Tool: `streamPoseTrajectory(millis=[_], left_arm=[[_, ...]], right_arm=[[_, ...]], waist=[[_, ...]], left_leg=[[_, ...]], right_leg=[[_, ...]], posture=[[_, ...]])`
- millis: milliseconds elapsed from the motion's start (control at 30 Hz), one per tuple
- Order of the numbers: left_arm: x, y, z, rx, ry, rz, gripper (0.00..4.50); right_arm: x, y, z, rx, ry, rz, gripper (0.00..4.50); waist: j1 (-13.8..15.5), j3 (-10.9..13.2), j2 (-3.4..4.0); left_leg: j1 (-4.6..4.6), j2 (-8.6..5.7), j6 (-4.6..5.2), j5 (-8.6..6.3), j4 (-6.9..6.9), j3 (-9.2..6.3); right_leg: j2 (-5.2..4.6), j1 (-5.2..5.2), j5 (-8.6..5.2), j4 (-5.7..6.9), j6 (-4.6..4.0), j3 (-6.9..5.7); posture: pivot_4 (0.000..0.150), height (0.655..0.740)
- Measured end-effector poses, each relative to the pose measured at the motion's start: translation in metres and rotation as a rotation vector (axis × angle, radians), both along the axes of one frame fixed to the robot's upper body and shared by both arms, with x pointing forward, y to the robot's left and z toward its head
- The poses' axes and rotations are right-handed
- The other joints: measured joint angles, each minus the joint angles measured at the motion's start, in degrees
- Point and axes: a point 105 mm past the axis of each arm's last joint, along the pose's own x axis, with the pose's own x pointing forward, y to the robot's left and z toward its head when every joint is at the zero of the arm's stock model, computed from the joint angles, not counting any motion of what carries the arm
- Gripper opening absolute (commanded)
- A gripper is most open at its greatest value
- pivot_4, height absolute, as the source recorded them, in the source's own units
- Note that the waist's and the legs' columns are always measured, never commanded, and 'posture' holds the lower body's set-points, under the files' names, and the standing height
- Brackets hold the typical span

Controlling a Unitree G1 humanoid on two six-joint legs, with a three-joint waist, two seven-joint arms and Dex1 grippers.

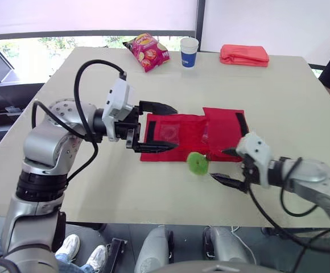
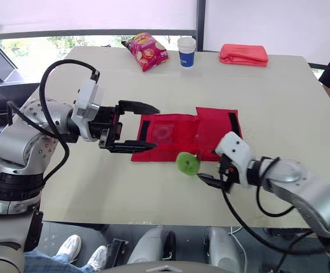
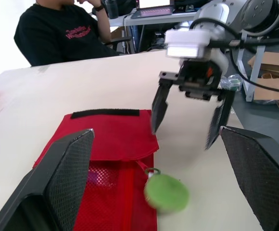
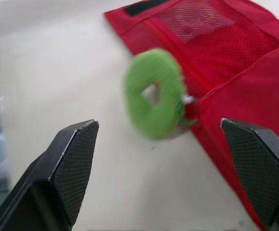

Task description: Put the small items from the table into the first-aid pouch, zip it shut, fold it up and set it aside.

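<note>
Red first-aid pouch [image 1: 193, 133] lies unfolded at centre frame, what its mesh holds indistinct. A green ring [image 1: 198, 163] (blurred) sits at its lower edge, just left of the spread right gripper [image 1: 219, 164]; the left gripper [image 1: 173, 127], likewise spread, flanks its left end.

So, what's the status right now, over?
Left gripper open at red pouch, left end. Right gripper open beside green ring. Pouch flat, unfolded. Snack bag, cup on table, far side.
</note>
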Motion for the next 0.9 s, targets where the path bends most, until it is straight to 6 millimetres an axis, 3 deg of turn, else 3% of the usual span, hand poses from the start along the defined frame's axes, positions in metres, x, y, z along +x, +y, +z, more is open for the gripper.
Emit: streamPoseTrajectory(millis=[67,167,333,467,600,733,833,900], left_arm=[[0.0,0.0,-0.001,0.001,0.002,0.001,4.5],[0.0,0.001,-0.002,0.002,0.004,0.002,4.5],[0.0,0.003,-0.002,0.003,0.002,0.007,4.5],[0.0,0.004,-0.001,0.0,-0.002,0.014,4.5],[0.0,0.005,-0.001,-0.001,-0.005,0.016,4.5],[0.0,0.005,0.001,-0.004,-0.014,0.016,4.5],[0.0,0.005,0.001,-0.005,-0.018,0.016,4.5],[0.0,0.005,0.002,-0.006,-0.021,0.015,4.5]], right_arm=[[-0.002,-0.009,0.0,-0.01,0.016,0.002,4.4],[0.013,-0.029,0.008,0.004,-0.024,-0.085,4.4],[0.064,-0.073,0.018,0.189,-0.055,-0.392,4.4],[0.091,-0.091,0.01,0.279,-0.003,-0.535,4.4],[0.107,-0.092,0.003,0.395,0.095,-0.583,4.4],[0.115,-0.085,-0.025,0.477,0.28,-0.597,4.4],[0.117,-0.078,-0.031,0.506,0.345,-0.573,3.67],[0.116,-0.07,-0.035,0.517,0.39,-0.538,2.67]], waist=[[0.0,0.0,-0.01],[-0.2,0.0,-0.06],[-0.2,0.0,-0.11],[-0.2,0.0,-0.09],[-0.2,0.0,-0.08],[-0.2,0.0,-0.07],[-0.2,0.0,-0.07],[-0.3,0.0,-0.06]], left_leg=[[0.01,0.0,0.0,0.0,0.01,0.02],[0.03,0.0,0.0,0.0,0.03,0.05],[0.04,-0.01,-0.01,0.0,0.02,0.08],[0.02,-0.02,0.0,0.0,0.0,0.13],[0.02,-0.01,0.0,0.0,-0.02,0.1],[0.02,-0.03,0.0,0.0,-0.01,0.13],[0.03,-0.03,0.01,0.0,-0.01,0.14],[0.04,-0.01,0.01,0.0,-0.01,0.14]], right_leg=[[-0.01,0.0,0.0,0.0,0.01,0.03],[0.0,0.0,0.03,0.0,0.04,0.05],[0.03,0.0,0.05,0.02,0.05,0.08],[0.05,-0.02,0.06,0.02,0.02,0.13],[0.07,-0.01,0.1,0.02,0.01,0.12],[0.06,-0.01,0.18,0.02,-0.12,0.15],[0.06,0.0,0.19,0.02,-0.13,0.16],[0.08,0.0,0.2,0.03,-0.1,0.16]], posture=[[0.15,0.74],[0.15,0.74],[0.15,0.74],[0.15,0.74],[0.15,0.74],[0.15,0.74],[0.15,0.74],[0.15,0.74]])
